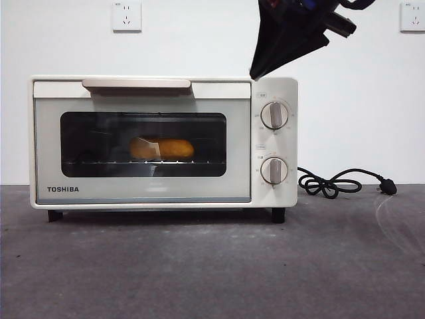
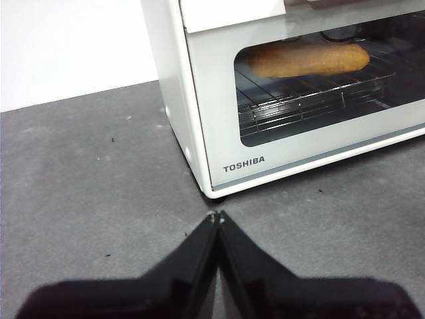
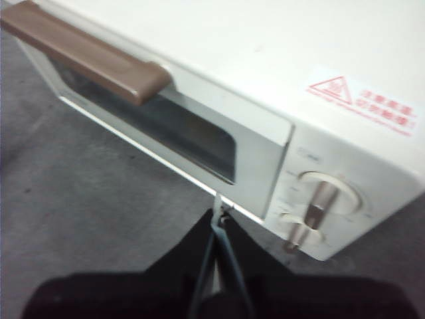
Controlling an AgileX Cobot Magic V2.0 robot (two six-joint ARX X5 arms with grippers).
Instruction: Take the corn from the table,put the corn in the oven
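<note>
The corn (image 1: 162, 148) lies on the wire rack inside the cream-white oven (image 1: 153, 193), seen through the dark glass of its closed door; the left wrist view shows the corn (image 2: 309, 59) there too. My right gripper (image 1: 255, 72) hangs shut and empty above the oven's top right corner, over the knobs (image 1: 274, 115); its wrist view looks down on the oven's top (image 3: 219, 46) and beige handle (image 3: 86, 54), with the right gripper (image 3: 218, 211) above the door's edge. My left gripper (image 2: 216, 216) rests shut and empty low over the table (image 2: 86, 179), off the oven's front left corner.
A black cord with plug (image 1: 342, 183) lies coiled on the table to the right of the oven. A white wall with two sockets (image 1: 127, 16) stands behind. Bare grey table (image 1: 212, 266) stretches in front of the oven.
</note>
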